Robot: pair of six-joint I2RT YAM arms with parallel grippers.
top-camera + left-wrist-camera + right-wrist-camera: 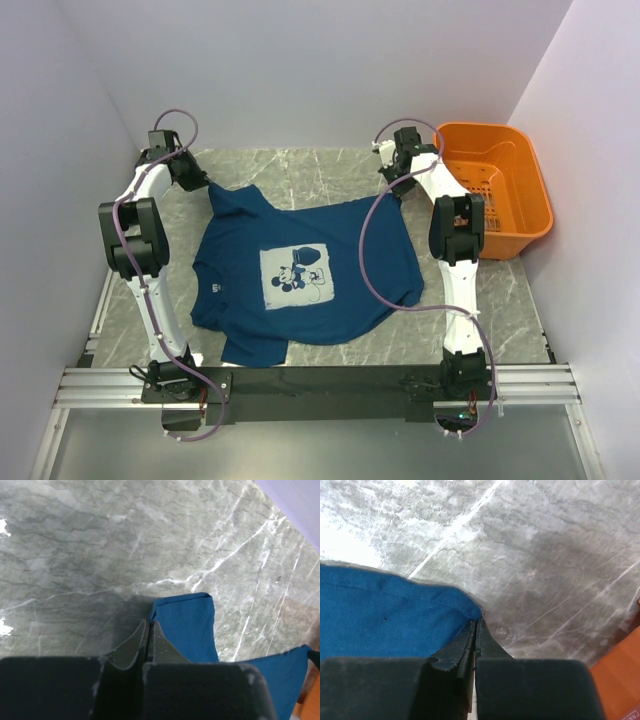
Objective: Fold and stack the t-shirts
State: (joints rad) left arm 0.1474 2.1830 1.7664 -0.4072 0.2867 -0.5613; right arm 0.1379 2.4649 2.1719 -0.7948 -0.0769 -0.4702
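Jaws on both arms are seen pressed together, each pair pinching an edge of cloth at its tips. Two grippers are counted: the left gripper (149, 623) is clamped on a far corner of the t-shirt (300, 270), with a narrow blue flap seen just ahead of its tips and to their right. The right gripper (476, 624) is clamped on the opposite far corner, blue cloth being spread to the left of its tips and bare stone ahead of them. One t-shirt is counted, dark blue, laid mostly flat on the marble table (330, 165), stretched between the two pairs of jaws and reaching from them toward the arm bases. One pale square print (297, 276) with a dark figure is shown on its chest, nearer the bases than either pair of jaws and between them. One orange basket (520, 215) is seen just to the right of the right jaws, apart from the cloth
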